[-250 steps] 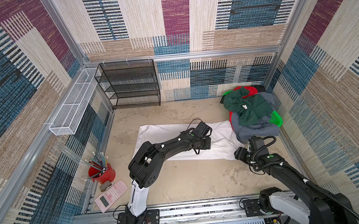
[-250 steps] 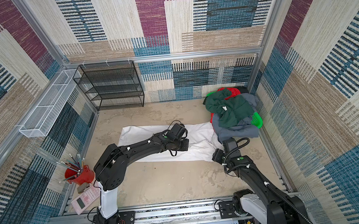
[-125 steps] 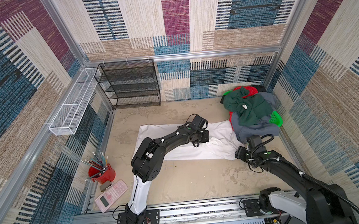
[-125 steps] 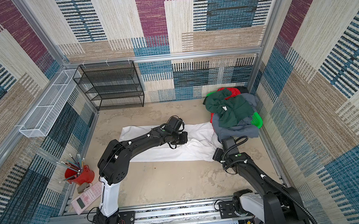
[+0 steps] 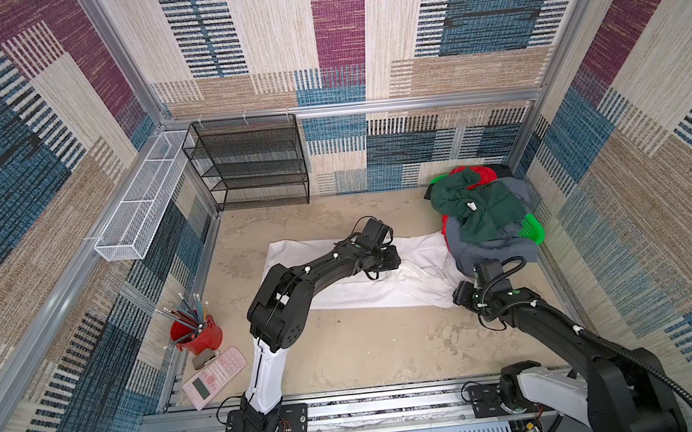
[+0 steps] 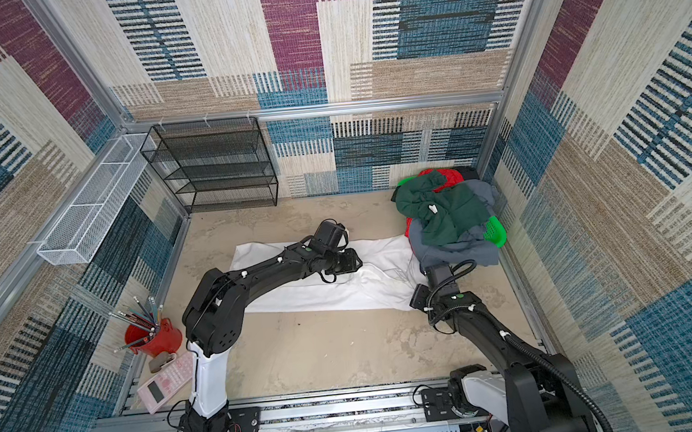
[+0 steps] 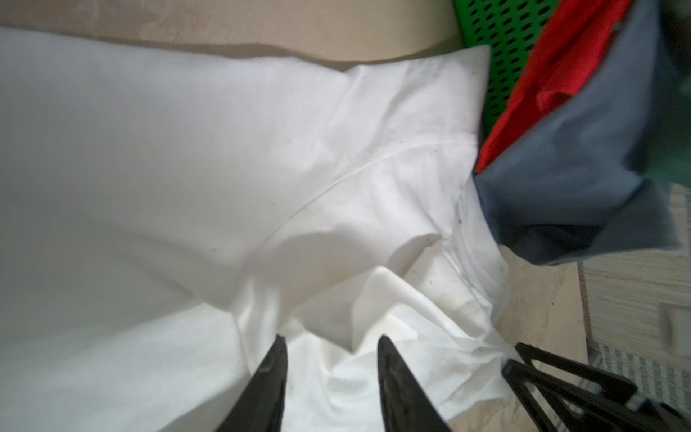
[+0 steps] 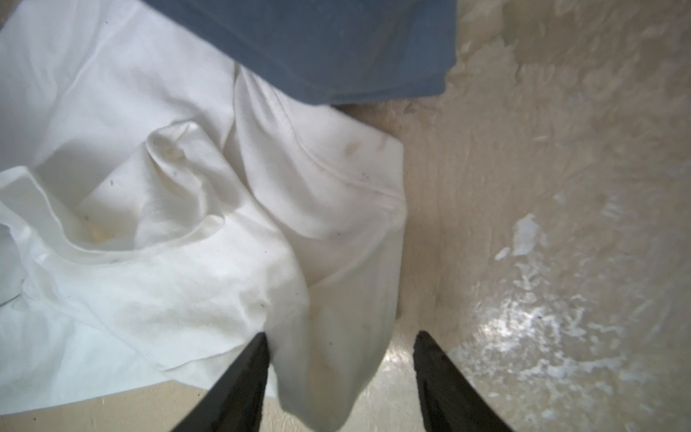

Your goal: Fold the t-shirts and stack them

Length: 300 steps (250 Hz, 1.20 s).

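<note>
A large white t-shirt point(image 5: 341, 292) point(image 6: 299, 291) lies folded lengthwise across the middle of the table. Low over its right half, my left gripper point(image 5: 393, 259) point(image 7: 331, 342) is open, with crumpled white cloth point(image 7: 187, 168) under its fingertips and nothing clamped. My right gripper point(image 5: 458, 296) point(image 8: 340, 334) is open at the shirt's near right corner, and a white flap point(image 8: 336, 355) lies loosely between its fingers. Dark green point(image 5: 485, 207), grey-blue point(image 5: 492, 250) point(image 8: 318, 45) and red point(image 5: 481, 172) t-shirts are heaped at the back right. The grey-blue one overlaps the white shirt's end.
A bright green perforated basket point(image 5: 530, 229) point(image 7: 497, 30) holds the heap against the right wall. A black mesh shelf point(image 5: 249, 165) stands at the back and a white wire basket point(image 5: 139, 210) hangs on the left wall. A red pencil cup point(image 5: 196, 334) and a pink calculator point(image 5: 214, 378) sit at the front left.
My left gripper has gone from shut to open over the white t-shirt, letting the cloth go. My right gripper has stayed at the shirt's corner with its jaws slightly narrower.
</note>
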### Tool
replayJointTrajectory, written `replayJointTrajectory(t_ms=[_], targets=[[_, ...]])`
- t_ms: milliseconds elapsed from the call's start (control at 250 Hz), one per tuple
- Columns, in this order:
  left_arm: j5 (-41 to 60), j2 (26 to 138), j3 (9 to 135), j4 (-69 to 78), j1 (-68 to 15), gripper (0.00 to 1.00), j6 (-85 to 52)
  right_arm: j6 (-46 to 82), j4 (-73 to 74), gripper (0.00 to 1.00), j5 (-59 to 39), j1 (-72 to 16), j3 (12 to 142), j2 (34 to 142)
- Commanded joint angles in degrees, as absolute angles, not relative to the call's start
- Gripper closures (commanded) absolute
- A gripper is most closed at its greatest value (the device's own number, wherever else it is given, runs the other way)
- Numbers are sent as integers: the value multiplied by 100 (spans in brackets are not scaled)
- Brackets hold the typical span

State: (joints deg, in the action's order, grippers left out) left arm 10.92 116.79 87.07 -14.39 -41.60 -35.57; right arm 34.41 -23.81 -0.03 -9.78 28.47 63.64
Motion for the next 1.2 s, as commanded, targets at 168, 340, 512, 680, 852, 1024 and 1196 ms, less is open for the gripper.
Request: replayJointTrajectory(t_ms=[168,340,512,680,852,1024,1196], targets=[[275,10988,8357,-1336,-4649,46,-2356,3436,-2198,37,-43,-984,2911,6386],[1186,11314,8600,-1148,-4813,54,-2470,3554,-2042,37,-157,-984,2797,6405],[1438,11946,9185,-1380,-5033,49,-2382,3598,-2012,37,-250,-984,2756,6355],[1437,12327,9631,-1573,-5209,56,-2216,3585,-2057,37,-183,-984,2746,6260],[1040,12551,9896,-1773,-5380,51,-1906,3617,-2075,37,-191,-984,2735,6183],[949,12774,10094,-1832,-5382,52,-1837,3628,-2071,37,-193,-985,2709,6126],[838,13076,10408,-1898,-5385,52,-1882,3632,-2044,37,-208,-984,2695,6126]])
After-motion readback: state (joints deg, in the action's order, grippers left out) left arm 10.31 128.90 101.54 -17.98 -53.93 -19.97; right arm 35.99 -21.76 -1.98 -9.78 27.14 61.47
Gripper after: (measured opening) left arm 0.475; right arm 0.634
